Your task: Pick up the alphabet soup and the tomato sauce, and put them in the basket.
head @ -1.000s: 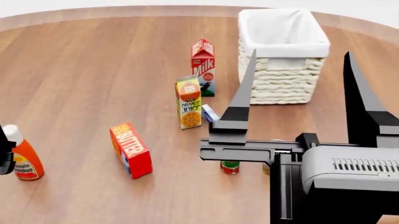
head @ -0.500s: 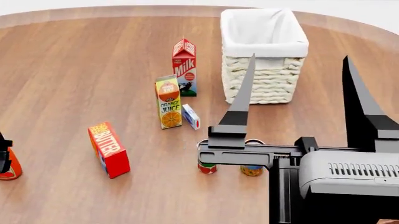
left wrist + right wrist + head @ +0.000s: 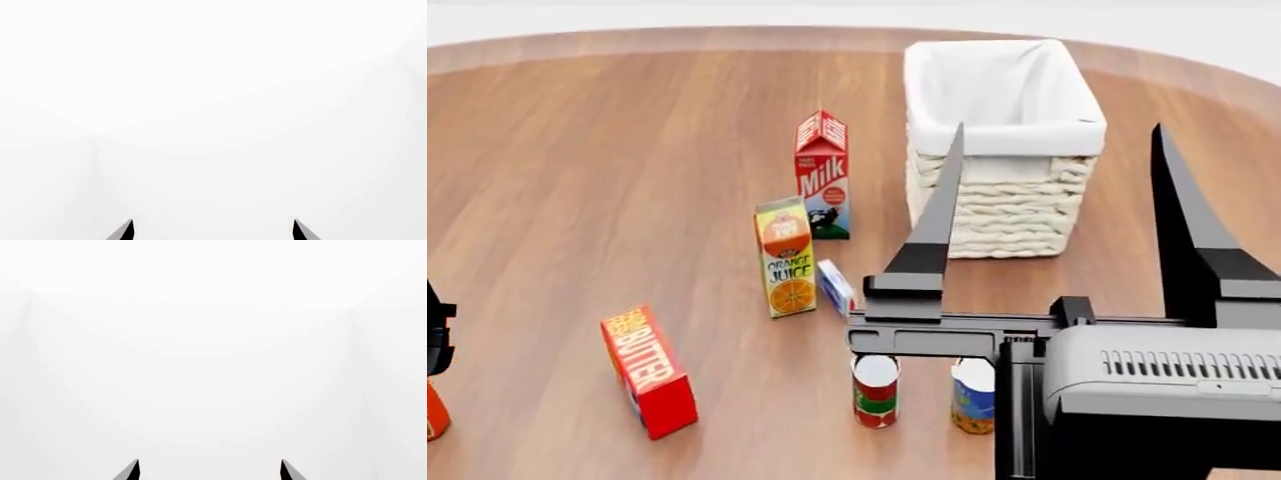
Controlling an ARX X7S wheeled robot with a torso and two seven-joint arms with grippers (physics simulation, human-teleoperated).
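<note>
The tomato sauce [image 3: 876, 390], a red can with a green band, stands upright on the wooden table beside the alphabet soup [image 3: 972, 396], a blue can with a yellow base. Both show just under my right arm's black crossbar. The white wicker basket [image 3: 1001, 205] stands farther back. My right gripper [image 3: 1057, 130] is raised in front of the head camera, open and holding nothing, its fingers pointing up. Both wrist views show only white background, with the left gripper [image 3: 213, 224] and the right gripper [image 3: 210, 464] open and nothing between the tips.
A milk carton [image 3: 823, 174], an orange juice carton [image 3: 785, 257] and a small blue-white box [image 3: 837, 288] stand left of the basket. A red butter box [image 3: 647, 372] lies further left. An orange ketchup bottle [image 3: 431, 410] and a dark part of my left arm [image 3: 435, 335] show at the left edge.
The head view has shifted: everything on the table slid left and down in the picture, the ketchup nearly out of view. Both cans now show whole below the right arm.
</note>
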